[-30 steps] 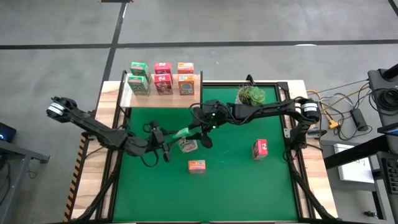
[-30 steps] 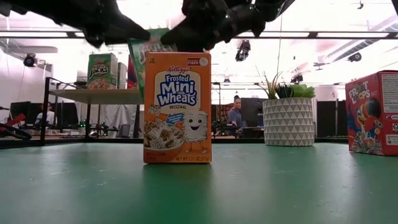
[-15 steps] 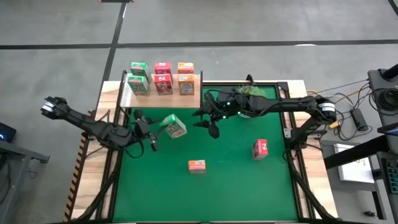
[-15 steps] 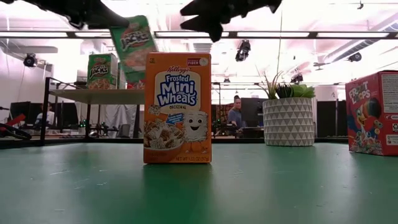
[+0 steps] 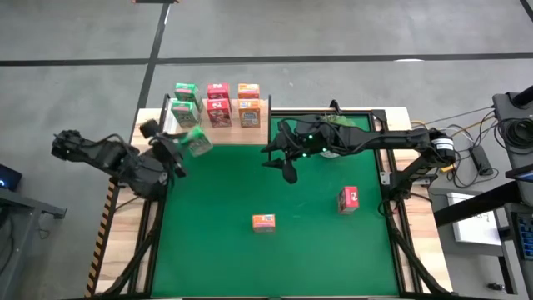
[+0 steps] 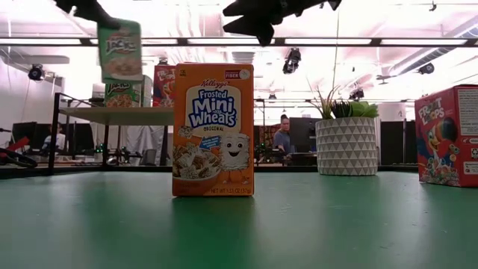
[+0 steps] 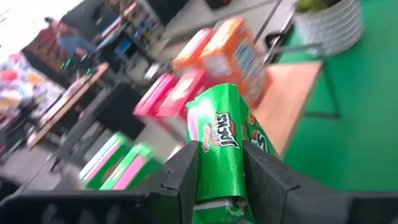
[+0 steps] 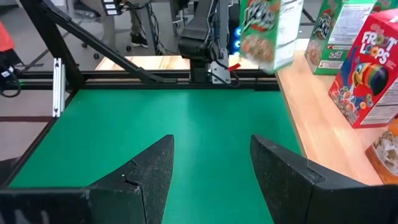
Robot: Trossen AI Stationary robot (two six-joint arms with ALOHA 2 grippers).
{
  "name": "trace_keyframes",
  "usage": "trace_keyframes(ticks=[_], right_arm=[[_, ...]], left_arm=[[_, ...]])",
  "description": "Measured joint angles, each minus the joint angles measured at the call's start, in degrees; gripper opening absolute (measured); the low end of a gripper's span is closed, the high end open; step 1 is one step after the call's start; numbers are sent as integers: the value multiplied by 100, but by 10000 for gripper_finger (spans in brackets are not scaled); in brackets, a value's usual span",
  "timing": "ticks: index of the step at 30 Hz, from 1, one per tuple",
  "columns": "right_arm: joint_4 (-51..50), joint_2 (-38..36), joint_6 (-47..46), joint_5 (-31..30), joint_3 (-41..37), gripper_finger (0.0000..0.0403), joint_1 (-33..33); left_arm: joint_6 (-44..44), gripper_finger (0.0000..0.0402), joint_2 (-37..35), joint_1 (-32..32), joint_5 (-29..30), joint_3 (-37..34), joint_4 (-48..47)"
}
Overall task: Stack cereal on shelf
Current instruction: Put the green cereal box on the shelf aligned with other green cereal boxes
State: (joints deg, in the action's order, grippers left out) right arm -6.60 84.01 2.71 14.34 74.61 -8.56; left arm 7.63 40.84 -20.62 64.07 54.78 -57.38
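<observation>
The left gripper has its fingers clamped on the flanks of a green cereal box, a grip confirmed by the left wrist view; from above the same box appears at roughly 10 o'clock of the tabletop, at the front edge of the shelf and clear of its surface. The low view adds that the box is upright and raised above the shelf plank. The right gripper has its fingers spread wide with nothing between them, seen in the right wrist view; the high view places it above the tabletop toward 12 o'clock, near the potted plant. On the shelf the high view shows six boxes in two rows, green, pink and orange. An orange box stands near the tabletop's centre; the low view alone shows its printed front. A pink box stands toward 3 o'clock.
</observation>
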Motion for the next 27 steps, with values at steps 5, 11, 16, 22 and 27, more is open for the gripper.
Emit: trace_keyframes(ticks=[5, 11, 16, 22, 27], right_arm=[[-4, 42, 30, -4, -2, 201, 0], [1, 50, 36, -95, -2, 201, 0], [1, 50, 56, -95, -2, 201, 0], [1, 50, 94, -95, -2, 201, 0], [1, 50, 99, -95, -2, 201, 0]], left_arm=[[350, 86, -44, 322, 2, 21, -594], [351, 84, -74, 590, 9, -340, -428], [171, 84, -13, 654, 339, -595, 190], [-140, 84, 126, 674, 339, -684, 460], [-208, 84, 217, 778, 350, -684, 479]])
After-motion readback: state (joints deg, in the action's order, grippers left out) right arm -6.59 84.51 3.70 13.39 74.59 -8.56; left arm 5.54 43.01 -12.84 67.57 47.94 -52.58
